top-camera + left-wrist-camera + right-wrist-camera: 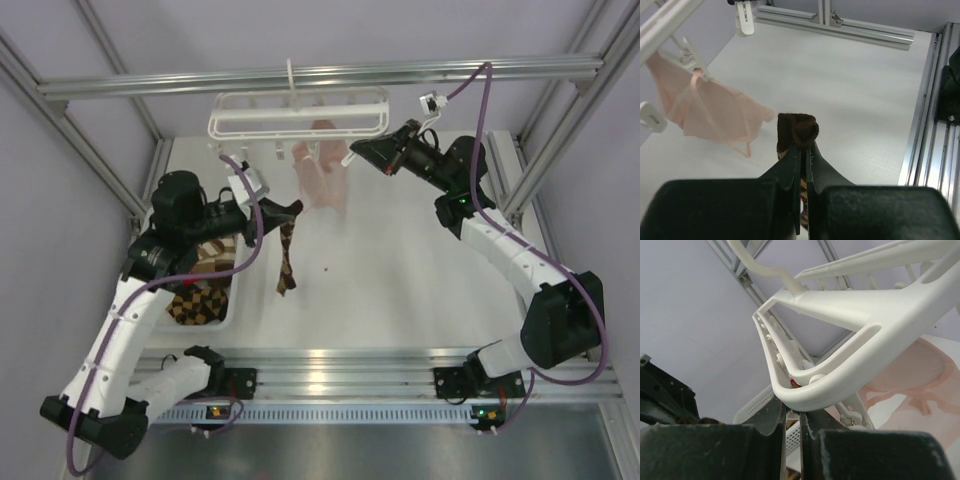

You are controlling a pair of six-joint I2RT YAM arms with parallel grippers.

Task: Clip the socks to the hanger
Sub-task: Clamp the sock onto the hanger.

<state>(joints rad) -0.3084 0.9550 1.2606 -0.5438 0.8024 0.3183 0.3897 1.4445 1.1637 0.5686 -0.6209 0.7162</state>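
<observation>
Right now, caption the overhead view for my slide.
Left gripper holds an argyle sock by one end; right gripper, shut, at the white hanger near a clipped pink garment.

I have the left arm (115, 340) folded inward, left gripper (292, 208) pinched tight on a sock (287, 255), and the right arm (510, 250) stretched forward-left, right gripper (352, 152) squeezed closed.

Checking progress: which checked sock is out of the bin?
The sock dangling from the left gripper, its dark cuff pinched in the shut jaws; the other socks lie heaped in the white bin beside that arm.
</observation>
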